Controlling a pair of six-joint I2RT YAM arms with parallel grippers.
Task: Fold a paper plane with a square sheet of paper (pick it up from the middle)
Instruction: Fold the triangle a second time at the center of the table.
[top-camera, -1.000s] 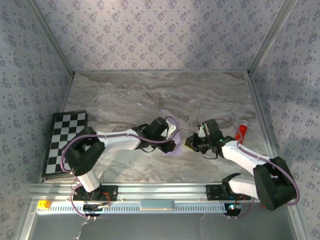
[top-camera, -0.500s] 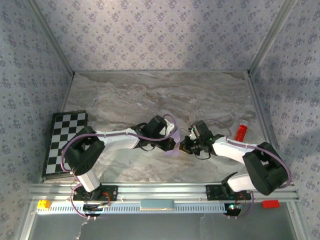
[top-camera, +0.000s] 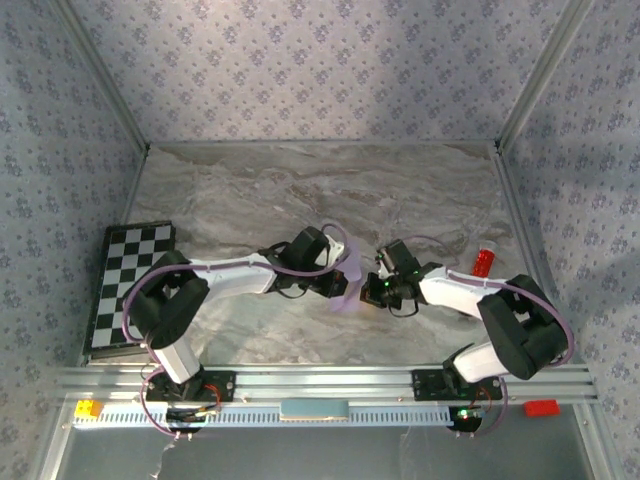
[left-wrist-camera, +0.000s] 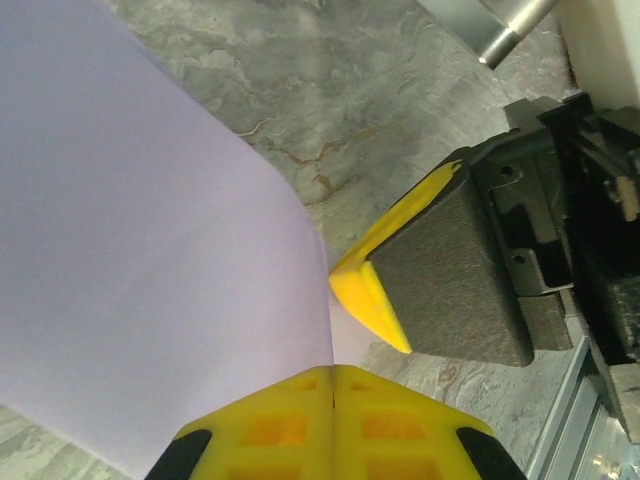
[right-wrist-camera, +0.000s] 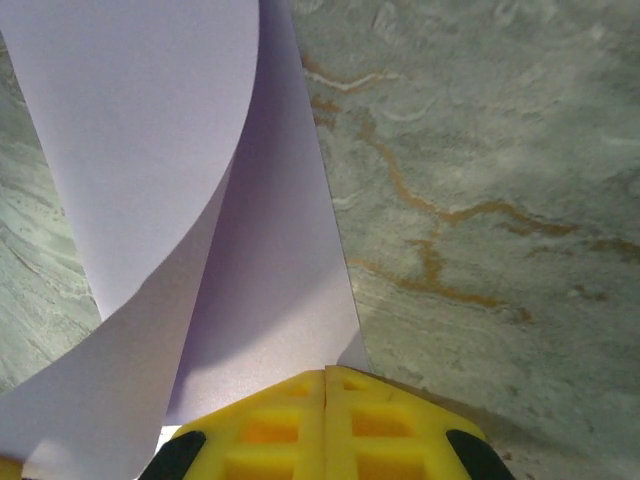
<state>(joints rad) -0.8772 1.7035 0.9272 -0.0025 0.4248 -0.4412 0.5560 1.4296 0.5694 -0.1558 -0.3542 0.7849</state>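
Top external: square sheet of paper (top-camera: 343, 302), at the middle of the marbled table (top-camera: 230, 200), curled upward, left gripper (top-camera: 338, 284) and right gripper (top-camera: 371, 292) each clamped on it (first fold apparently in hand); next move calls for aligning edges, then creasing flat.

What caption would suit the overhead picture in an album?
The left gripper and right gripper both pinch the curled square sheet of paper over the table.

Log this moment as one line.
left fingers: shut on square sheet of paper | right fingers: shut on it | sheet: curved, no plane yet
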